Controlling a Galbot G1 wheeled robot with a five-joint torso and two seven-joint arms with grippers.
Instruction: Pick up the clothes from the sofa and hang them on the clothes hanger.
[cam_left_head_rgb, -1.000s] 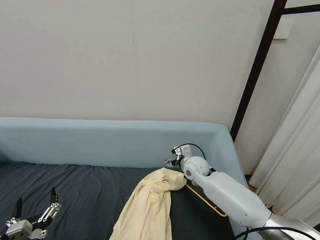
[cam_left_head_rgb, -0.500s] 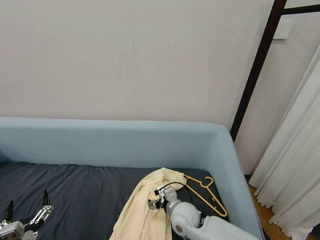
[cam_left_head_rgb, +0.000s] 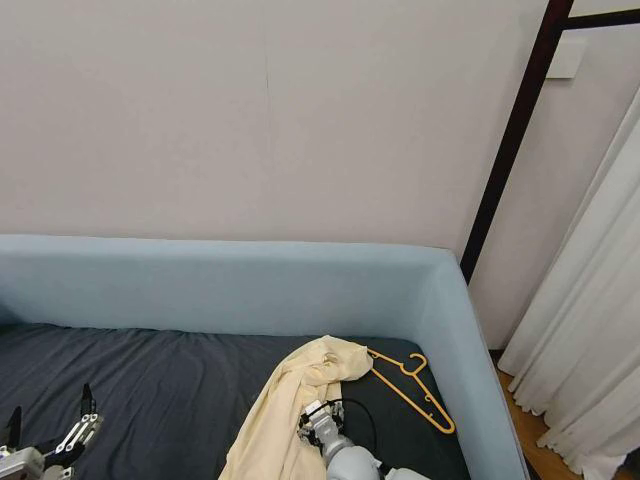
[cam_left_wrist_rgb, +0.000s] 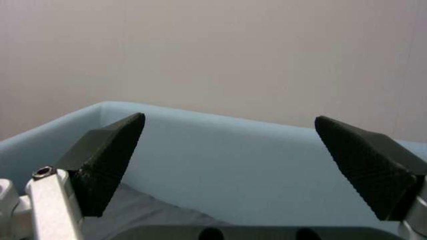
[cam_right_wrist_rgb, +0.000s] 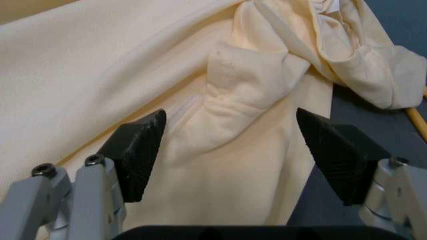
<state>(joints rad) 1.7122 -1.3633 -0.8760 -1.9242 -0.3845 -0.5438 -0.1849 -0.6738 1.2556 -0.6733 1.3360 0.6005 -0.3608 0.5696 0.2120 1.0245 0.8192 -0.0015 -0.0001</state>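
In my head view the cream garment (cam_left_head_rgb: 285, 425) lies crumpled on the dark seat of the blue sofa (cam_left_head_rgb: 250, 285), lower centre of the frame, with the orange hanger (cam_left_head_rgb: 420, 392) against its right edge. My right gripper (cam_left_head_rgb: 314, 418) sits at the bottom centre, directly over the cloth, and its wrist camera shows the jaws spread wide above the folds, pinching nothing. My left gripper (cam_left_head_rgb: 50, 408) hangs in the lower left corner, jaws spread too, well apart from the garment.
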